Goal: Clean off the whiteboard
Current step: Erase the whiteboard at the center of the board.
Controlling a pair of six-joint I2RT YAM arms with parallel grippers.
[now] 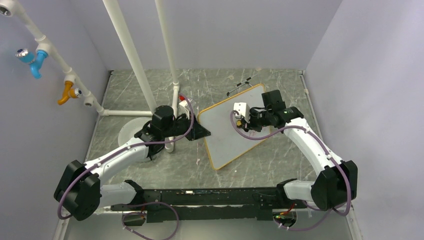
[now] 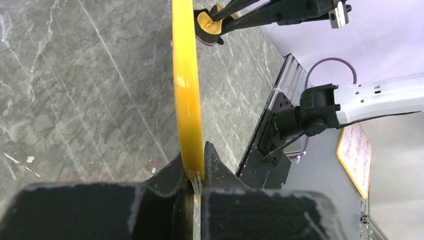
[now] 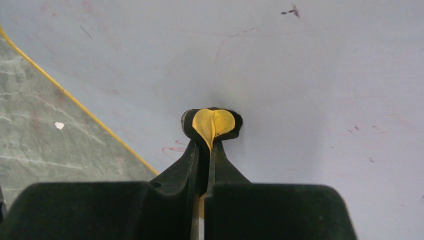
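Note:
The whiteboard (image 1: pixel 235 131), white with a yellow frame, is held up tilted over the marble table. My left gripper (image 1: pixel 202 131) is shut on its left edge. In the left wrist view the yellow frame (image 2: pixel 187 90) runs edge-on into the clamped jaws (image 2: pixel 197 170). My right gripper (image 1: pixel 239 121) is over the board's upper middle, shut on a small yellow eraser pad with a black rim (image 3: pixel 212 122). The pad presses on the white surface (image 3: pixel 300 75). A faint red mark (image 3: pixel 172 149) sits just left of the right gripper (image 3: pixel 206 147). A few tiny red specks dot the board.
White pipe uprights (image 1: pixel 132 55) stand behind the left arm, and a round white disc (image 1: pixel 131 131) lies under it. A red-capped marker (image 1: pixel 184 100) and a thin black piece (image 1: pixel 240 85) lie beyond the board. Walls close in on the left, back and right.

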